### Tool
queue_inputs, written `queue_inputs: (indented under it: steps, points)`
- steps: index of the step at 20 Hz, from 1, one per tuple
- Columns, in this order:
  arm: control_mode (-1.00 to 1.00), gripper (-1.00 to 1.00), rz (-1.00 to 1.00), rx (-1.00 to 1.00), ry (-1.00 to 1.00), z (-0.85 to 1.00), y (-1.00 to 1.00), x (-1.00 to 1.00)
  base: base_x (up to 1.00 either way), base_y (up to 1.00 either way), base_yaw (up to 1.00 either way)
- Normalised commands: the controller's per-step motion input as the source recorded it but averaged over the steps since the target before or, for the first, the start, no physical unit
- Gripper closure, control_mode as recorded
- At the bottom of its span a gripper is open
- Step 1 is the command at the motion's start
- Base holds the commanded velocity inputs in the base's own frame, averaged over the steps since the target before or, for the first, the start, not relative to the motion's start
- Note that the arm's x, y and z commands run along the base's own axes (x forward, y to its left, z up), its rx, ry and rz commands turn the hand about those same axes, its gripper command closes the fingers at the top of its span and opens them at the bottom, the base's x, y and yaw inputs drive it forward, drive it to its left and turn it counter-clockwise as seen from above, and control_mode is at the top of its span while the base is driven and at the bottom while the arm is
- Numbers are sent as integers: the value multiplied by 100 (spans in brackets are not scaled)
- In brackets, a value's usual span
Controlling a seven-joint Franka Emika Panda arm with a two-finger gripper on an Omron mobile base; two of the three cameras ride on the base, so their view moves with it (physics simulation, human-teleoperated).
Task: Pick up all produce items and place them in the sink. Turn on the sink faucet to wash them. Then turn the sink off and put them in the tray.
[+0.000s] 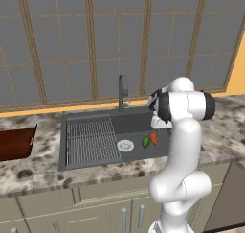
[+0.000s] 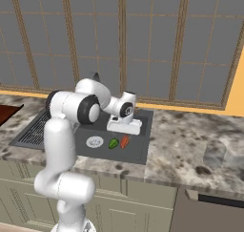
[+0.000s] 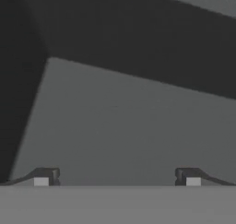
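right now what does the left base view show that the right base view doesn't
Left base view alone: the faucet upright behind the sink, and the tray's wide brown side on the counter at far left. Right base view more clearly: the end effector low over the sink's back part, and the counter stretching right. Both: sink, wire rack, drain, green piece beside carrot.

a kitchen - sink (image 1: 162,123), stone counter (image 2: 190,131), cabinets (image 1: 100,208)

A: Hand view status?
B: gripper (image 3: 117,177) jaws spread wide, fingertips (image 3: 46,176) at 7 and 5 o'clock. Bare grey sink (image 3: 129,126) floor between them.
A: Walls?
B: Dark, from 9 round to 2 o'clock; corner at 10.
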Motion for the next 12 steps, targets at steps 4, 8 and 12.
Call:
queue_inputs:
  steps: [4, 8, 12]
  points:
    - [-100, -100, 14, 0, -17, -69, -1, 42, 0, 0, 0]
    - [-100, -100, 7, 0, -11, -59, -7, 38, 0, 0, 0]
    - [-100, -100, 1, 0, -11, -45, -19, 38, 0, 0, 0]
